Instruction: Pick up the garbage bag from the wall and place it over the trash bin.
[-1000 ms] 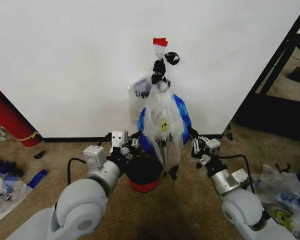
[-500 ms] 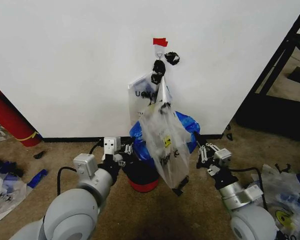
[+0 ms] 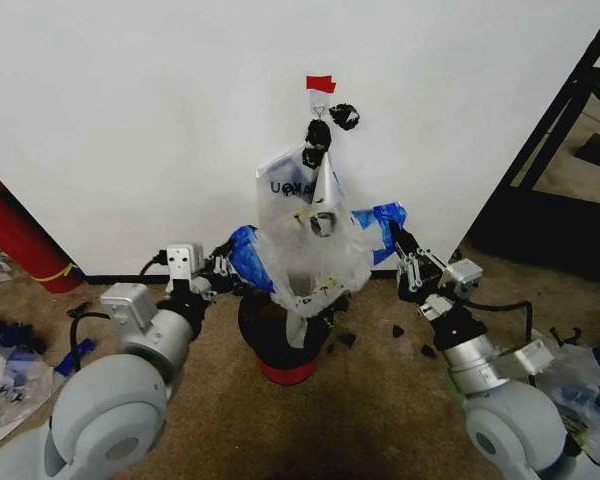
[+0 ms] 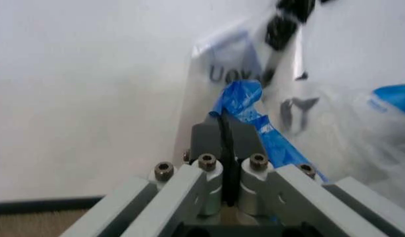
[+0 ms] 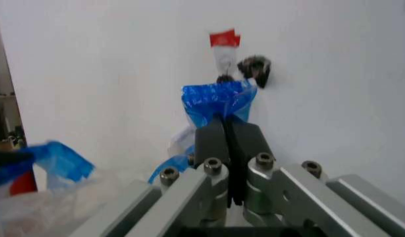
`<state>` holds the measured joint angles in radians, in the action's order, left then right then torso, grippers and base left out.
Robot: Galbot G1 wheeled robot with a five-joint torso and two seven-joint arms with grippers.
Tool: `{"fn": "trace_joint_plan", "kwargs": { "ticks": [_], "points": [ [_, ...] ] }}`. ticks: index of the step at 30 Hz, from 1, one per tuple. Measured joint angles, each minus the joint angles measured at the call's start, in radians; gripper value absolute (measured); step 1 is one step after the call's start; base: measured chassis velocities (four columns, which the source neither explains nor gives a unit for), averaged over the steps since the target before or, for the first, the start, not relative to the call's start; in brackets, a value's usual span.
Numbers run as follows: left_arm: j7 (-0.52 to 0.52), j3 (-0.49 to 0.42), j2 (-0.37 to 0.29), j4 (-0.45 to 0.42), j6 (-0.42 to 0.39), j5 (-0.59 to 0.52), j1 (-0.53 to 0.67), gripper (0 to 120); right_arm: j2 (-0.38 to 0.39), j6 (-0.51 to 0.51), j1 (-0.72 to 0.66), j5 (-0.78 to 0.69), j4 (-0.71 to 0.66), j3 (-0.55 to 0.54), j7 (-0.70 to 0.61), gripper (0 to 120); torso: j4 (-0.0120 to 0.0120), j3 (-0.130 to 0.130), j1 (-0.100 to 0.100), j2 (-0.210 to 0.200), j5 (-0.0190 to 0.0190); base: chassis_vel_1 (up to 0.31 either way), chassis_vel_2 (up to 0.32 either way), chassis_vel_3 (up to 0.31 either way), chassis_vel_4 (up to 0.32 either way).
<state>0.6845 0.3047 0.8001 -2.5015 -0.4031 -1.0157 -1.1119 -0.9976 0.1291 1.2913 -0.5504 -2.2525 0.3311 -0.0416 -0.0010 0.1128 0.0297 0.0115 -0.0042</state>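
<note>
Head view: garbage bag (image 3: 315, 262) sits center frame, stretched wide between both claws, its open mouth drooping onto the rim of the trash bin (image 3: 280, 352), which stands lower center on the brown carpet (image 3: 360, 420) just in front of the white wall (image 3: 130, 120). Left gripper (image 3: 223, 270) at left-center pinches the bag's left blue handle; the left wrist view shows its jaws pressed together on blue plastic (image 4: 245, 106). Right gripper (image 3: 402, 250) at right-center pinches the right blue handle, and the right wrist view shows the same clamp, jaws shut on a crumpled blue tuft (image 5: 219, 101). Bag body hangs between the claws and below them (clear film, dark print faintly visible). Above it on the wall: red tape patch (image 3: 320, 83), small hook (image 3: 320, 100) just under it, black knotted lumps (image 3: 318, 135) dangling from the hook, and another see-through printed bag (image 3: 285, 185) flat against the wall behind. Red cylinder (image 3: 15, 240) at the far left edge. More plastic bags (image 3: 10, 375) lie on the floor at lower left.
</note>
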Motion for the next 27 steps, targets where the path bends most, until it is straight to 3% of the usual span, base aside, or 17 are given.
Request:
{"fn": "trace_joint_plan", "kwargs": {
  "ticks": [7, 13, 22, 27],
  "points": [
    [-0.004, 0.052, -0.01, 0.001, 0.002, -0.023, -0.001, 0, -0.039, -0.051, -0.103, -0.08, 0.05, -0.09, -0.023, 0, 0.0001, 0.0, 0.0, 0.0, 0.0, 0.0, 0.0, 0.0, 0.0],
    [0.006, 0.065, 0.004, 0.001, 0.0, -0.032, -0.03, 0, -0.052, -0.065, -0.108, -0.088, 0.047, -0.125, -0.029, 0, -0.0001, 0.0, 0.0, 0.0, -0.0001, 0.0, 0.0, 0.0, 0.0],
    [0.016, 0.094, -0.004, 0.001, -0.004, -0.099, -0.012, 0, -0.043, -0.125, -0.084, -0.23, -0.098, -0.108, -0.078, 0, -0.0002, 0.0, 0.0, 0.0, -0.0001, 0.0, 0.0, 0.0, 0.0],
    [0.035, 0.14, -0.006, 0.002, -0.014, -0.164, -0.03, 0, -0.075, -0.178, -0.042, -0.347, -0.153, -0.122, -0.114, 0, -0.0002, 0.0, 0.0, 0.0, 0.0001, 0.0, 0.0, 0.0, 0.0]
  ]
}}
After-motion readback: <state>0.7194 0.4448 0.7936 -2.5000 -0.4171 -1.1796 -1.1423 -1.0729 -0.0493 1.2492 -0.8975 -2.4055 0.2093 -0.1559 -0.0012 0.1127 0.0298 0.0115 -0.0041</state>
